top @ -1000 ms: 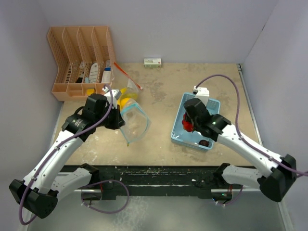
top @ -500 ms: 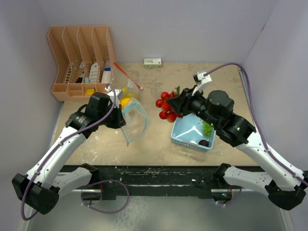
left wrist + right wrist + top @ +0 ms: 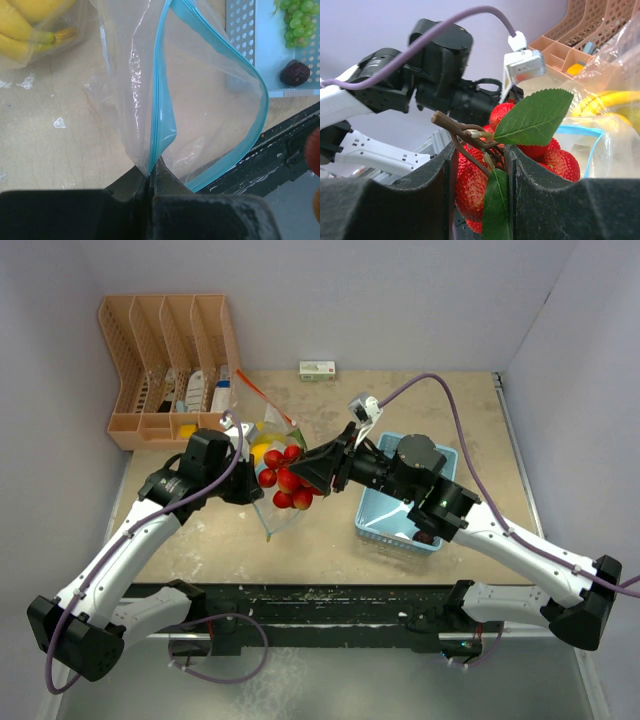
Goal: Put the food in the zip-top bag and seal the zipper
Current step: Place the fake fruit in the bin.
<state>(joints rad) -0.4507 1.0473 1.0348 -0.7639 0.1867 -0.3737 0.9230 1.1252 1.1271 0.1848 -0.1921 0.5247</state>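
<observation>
My left gripper (image 3: 248,488) (image 3: 150,172) is shut on the rim of the clear zip-top bag (image 3: 278,502) (image 3: 210,115), holding its blue-zippered mouth open. My right gripper (image 3: 312,473) (image 3: 481,160) is shut on the brown stem of a red fruit cluster (image 3: 284,480) (image 3: 470,187) with green leaves, and the cluster hangs right over the bag's mouth. Green grapes (image 3: 296,20) and a dark purple fruit (image 3: 425,537) (image 3: 295,73) lie in the light-blue basket (image 3: 382,522) (image 3: 247,35). Yellow bananas (image 3: 262,451) (image 3: 27,22) (image 3: 605,102) lie under clear plastic behind the bag.
An orange rack (image 3: 170,360) with several slots stands at the back left, close to the bag. A small white-and-green box (image 3: 318,369) rests against the back wall. Walls close in the table on the left, back and right.
My right arm lifted the red fruit cluster out of the basket and carried it left to the bag's mouth. My left gripper kept hold of the bag rim.
</observation>
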